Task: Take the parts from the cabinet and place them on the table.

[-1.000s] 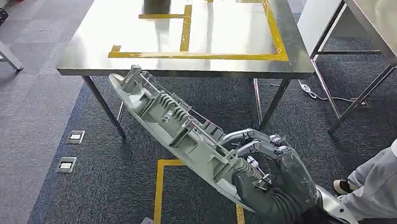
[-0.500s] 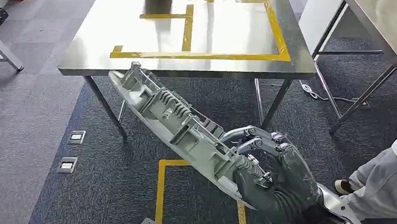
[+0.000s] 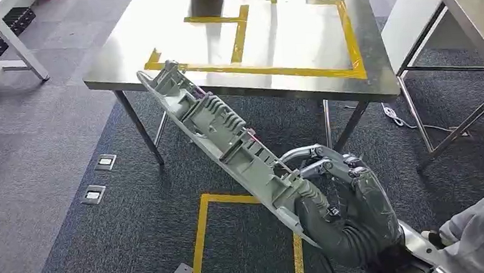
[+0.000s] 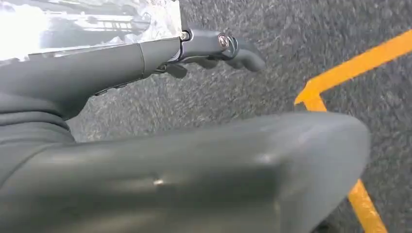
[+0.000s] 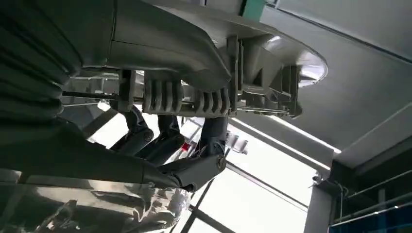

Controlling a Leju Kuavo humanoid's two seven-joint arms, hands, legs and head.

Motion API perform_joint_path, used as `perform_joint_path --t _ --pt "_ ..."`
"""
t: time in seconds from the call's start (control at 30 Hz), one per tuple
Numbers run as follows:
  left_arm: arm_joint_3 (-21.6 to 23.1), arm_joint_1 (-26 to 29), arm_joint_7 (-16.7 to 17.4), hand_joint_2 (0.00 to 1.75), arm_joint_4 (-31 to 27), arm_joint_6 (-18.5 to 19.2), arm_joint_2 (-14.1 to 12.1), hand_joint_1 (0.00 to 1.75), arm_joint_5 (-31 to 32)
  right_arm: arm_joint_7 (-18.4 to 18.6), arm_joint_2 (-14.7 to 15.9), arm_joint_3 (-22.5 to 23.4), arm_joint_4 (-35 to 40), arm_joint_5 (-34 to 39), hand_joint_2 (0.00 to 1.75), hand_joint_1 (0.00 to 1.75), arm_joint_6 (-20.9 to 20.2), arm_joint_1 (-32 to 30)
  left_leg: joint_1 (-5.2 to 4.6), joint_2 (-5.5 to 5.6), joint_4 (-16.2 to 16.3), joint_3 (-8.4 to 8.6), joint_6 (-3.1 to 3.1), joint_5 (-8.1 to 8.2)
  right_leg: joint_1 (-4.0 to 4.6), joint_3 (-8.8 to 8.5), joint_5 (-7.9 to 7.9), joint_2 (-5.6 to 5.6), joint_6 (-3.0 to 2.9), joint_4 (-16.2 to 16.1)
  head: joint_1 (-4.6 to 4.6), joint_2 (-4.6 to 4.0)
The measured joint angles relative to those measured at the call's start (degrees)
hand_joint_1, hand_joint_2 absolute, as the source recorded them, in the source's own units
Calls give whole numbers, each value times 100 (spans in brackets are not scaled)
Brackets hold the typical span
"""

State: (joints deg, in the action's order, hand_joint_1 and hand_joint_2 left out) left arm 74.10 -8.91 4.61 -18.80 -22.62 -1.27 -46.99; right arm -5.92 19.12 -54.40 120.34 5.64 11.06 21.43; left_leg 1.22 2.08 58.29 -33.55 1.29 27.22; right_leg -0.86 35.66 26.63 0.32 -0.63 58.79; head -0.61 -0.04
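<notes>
Two steel tables (image 3: 374,79) — person's leg (image 3: 476,240) nearby

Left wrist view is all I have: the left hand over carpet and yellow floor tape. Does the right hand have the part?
Observer: Yes. The right hand grips one end of a long grey ribbed plastic part, which slants away toward a table.
Operator: Is it on the table?
Observer: Not set down. In the head view, its far tip overlaps the near edge of the steel table. I cannot tell how high above the table it is.
Operator: Any marked spot there?
Observer: A yellow tape outline runs across the tabletop.
Operator: Anyone close?
Observer: A person in light clothing is on the robot's right, near the right arm.
</notes>
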Motion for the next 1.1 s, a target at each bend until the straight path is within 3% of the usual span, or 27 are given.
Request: perform_joint_path --t 0.07,0.13,0.17,0.2,0.23,0.27,0.33,0.4,0.43,0.5,0.57,0.6,0.67,0.7,0.73,0.77,0.83,0.87,0.9,1.0,1.03,1.07,1.1 --pt "-2 -8 -2 175 0 0 -9 0 0 7 -2 7 -4 0 175 175 0 14 1 -86 247 -89 41 193 -32 -96 -1 -35 -73 -82 44 0" --pt "0 -10 -2 175 0 0 -7 0 0 13 -2 18 -13 0 175 175 7 28 3 -110 1092 -468 50 570 -15 -150 33 -69 -125 -78 98 0" --pt "0 -1 0 175 0 4 -7 0 0 15 -2 20 -18 0 175 175 7 28 3 -110 1488 -666 60 678 -6 -172 55 -76 -137 -75 96 0" --pt "0 11 0 175 0 4 -9 0 0 15 -4 17 -17 0 175 175 7 29 3 -111 1694 -796 73 667 1 -195 78 -77 -141 -69 98 0" --pt "0 18 2 175 0 4 -9 0 -2 17 -2 17 -17 0 175 175 7 28 3 -111 1610 -790 73 506 3 -231 109 -76 -133 -62 105 0" --pt "-2 16 2 175 2 4 -13 0 -2 20 -4 17 -17 0 175 175 7 28 3 -112 1299 -680 66 244 2 -268 145 -76 -118 -49 114 0" --pt "-2 14 0 175 2 4 -15 0 -2 24 -4 20 -17 0 175 175 7 30 2 -145 389 -313 29 -298 -1 -358 232 -83 -79 -17 140 0" --pt "-2 2 -4 175 2 7 -15 0 -4 28 -4 22 -20 4 175 175 7 57 -44 -167 196 -164 -31 -156 38 -336 275 -84 -10 19 138 0" --pt "-2 -2 -4 175 2 9 -13 0 -7 26 -2 26 -20 7 175 175 7 74 -47 -165 159 -174 -76 -81 39 -294 267 -90 18 24 151 0" --pt "-4 17 -9 175 2 11 -11 0 -11 31 -2 26 -20 9 175 175 4 81 -44 -138 142 -185 -127 -76 36 -311 269 -115 68 -10 144 0" --pt "-7 7 -11 175 4 4 -11 0 -13 31 -2 31 -20 9 175 175 7 108 -3 -136 105 -147 -183 -71 28 -228 398 -88 131 180 118 0" --pt "-9 -6 -11 175 7 4 -13 0 -13 28 -2 31 -20 9 175 175 7 120 -6 -136 107 -146 -219 -57 23 -27 558 -84 140 546 79 0" --pt "-11 -8 -11 175 7 13 -13 0 -15 28 -2 28 -22 13 175 175 7 114 -26 -135 110 -139 -252 -34 22 533 868 -82 159 1471 61 0" --pt "-11 1 -9 175 9 20 -11 0 -17 28 0 28 -26 15 175 175 7 111 -35 -135 113 -130 -265 -18 22 739 877 -83 162 1738 55 0" --pt "-9 10 -9 175 9 20 -9 0 -17 33 0 26 -28 17 175 175 7 105 -45 -129 113 -110 -271 -4 23 812 747 -82 148 1744 52 0" --pt "-11 12 -9 175 9 20 -7 0 -17 33 0 26 -26 20 175 175 7 106 -50 -111 113 -79 -269 21 27 759 487 -80 119 1498 52 0" --pt "-11 5 -9 175 9 17 -4 0 -17 33 2 28 -26 35 175 175 7 108 -55 -80 113 9 -249 75 60 379 -147 -72 25 511 48 0" --pt "-11 5 -11 175 9 17 6 0 -17 33 4 28 -26 35 175 175 7 109 -48 -77 111 24 -232 100 91 234 -192 -43 -43 214 46 0" --pt "-13 4 -9 175 9 18 15 0 -20 37 4 28 -26 46 175 175 9 119 -77 -62 121 12 -204 109 108 198 -169 -49 -51 123 50 0" --pt "-11 12 -9 175 9 31 35 0 -22 37 7 28 -26 52 175 175 13 129 -43 -71 78 26 -102 122 130 165 -95 -33 -110 60 33 0" --pt "-13 2 -11 175 11 28 26 0 -19 37 7 31 -26 52 175 175 13 129 -59 -68 84 48 -72 166 71 94 -117 -45 -126 -46 39 0" --pt "-13 3 -11 175 13 18 24 0 -17 46 7 28 -26 52 175 175 15 126 -59 -97 167 27 -61 240 68 24 -120 -59 -136 -108 48 -2" --pt "-13 1 -11 175 13 17 24 0 -17 46 7 29 -26 52 175 175 18 136 -56 -105 431 -74 -54 397 55 -21 -109 -74 -161 -124 92 0"
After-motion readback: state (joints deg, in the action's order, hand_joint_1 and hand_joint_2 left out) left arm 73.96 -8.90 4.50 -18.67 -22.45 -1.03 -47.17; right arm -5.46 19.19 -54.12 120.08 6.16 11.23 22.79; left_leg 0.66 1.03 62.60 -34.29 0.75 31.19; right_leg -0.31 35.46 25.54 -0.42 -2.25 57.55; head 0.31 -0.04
